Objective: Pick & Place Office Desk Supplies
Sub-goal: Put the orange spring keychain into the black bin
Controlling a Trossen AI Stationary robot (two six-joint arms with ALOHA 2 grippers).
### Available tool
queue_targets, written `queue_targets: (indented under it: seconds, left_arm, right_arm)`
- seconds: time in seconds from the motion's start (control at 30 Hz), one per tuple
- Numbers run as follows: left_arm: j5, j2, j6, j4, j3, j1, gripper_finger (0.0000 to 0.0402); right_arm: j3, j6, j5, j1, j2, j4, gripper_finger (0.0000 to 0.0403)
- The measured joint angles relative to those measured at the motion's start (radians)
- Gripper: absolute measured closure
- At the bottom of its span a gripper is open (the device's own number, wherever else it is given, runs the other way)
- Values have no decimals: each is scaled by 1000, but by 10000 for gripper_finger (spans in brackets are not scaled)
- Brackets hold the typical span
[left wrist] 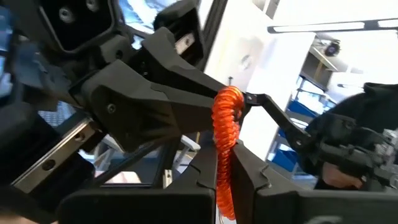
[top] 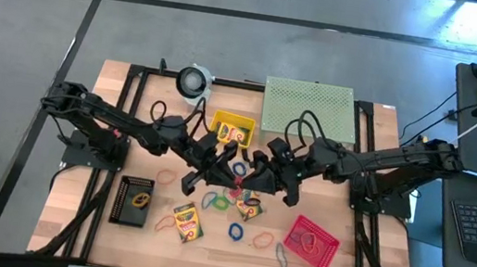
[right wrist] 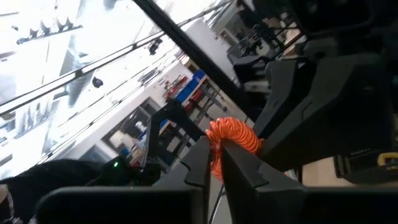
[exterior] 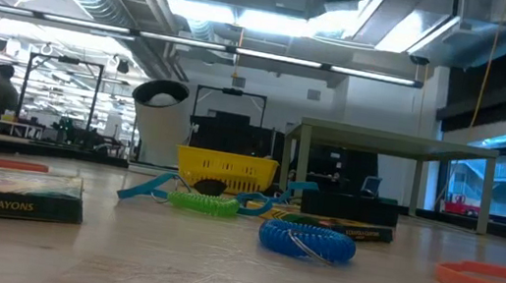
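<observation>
Crayons lie nearest in the low view, beside a blue coil on the worktop. From above, both pincers meet mid-worktop, left pincer facing right pincer. Each wrist view shows an orange coil pinched in both closed pincers, off the worktop.

Overhead view: even, diffuse light, soft shadows on the table. Low view: ceiling light strips glare at upper centre; the foreground crayon box is soft. Both wrist views: blown-out bright backgrounds, motion blur, dark silhouetted fingers.
</observation>
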Motion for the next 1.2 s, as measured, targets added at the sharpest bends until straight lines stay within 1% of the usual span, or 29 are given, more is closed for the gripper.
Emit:
queue_targets:
  seconds: [0.13,0.2,0.33,0.43,0.6,0.73,0.87,0.97,1.07,1.2]
  left_arm:
    - [4,-2,-47,-21,-1,0,391]
    - [-4,-3,-70,-57,-2,-1,391]
    - [-98,-28,-124,-163,-2,-4,391]
    - [-152,-49,-144,-187,-2,-12,391]
    - [-182,-90,-157,-206,-2,-22,391]
    - [-202,-116,-147,-239,-2,-27,391]
    - [-236,-139,-170,-301,-2,-28,391]
    - [-267,-159,-188,-351,1,-27,391]
    - [-282,-178,-189,-362,0,-26,391]
    - [-279,-215,-190,-366,0,-26,391]
  right_arm:
    - [0,0,115,30,8,-19,309]
    - [0,0,119,38,12,-30,278]
    - [0,-10,186,37,14,-31,224]
    - [0,-10,208,36,10,-23,203]
    - [1,-7,217,38,8,-11,200]
    - [2,-11,230,37,7,-11,212]
    - [1,-11,243,37,9,-5,226]
    - [-1,-11,238,37,10,32,234]
    - [-1,-11,218,38,10,56,235]
    - [-1,-3,233,44,13,-20,227]
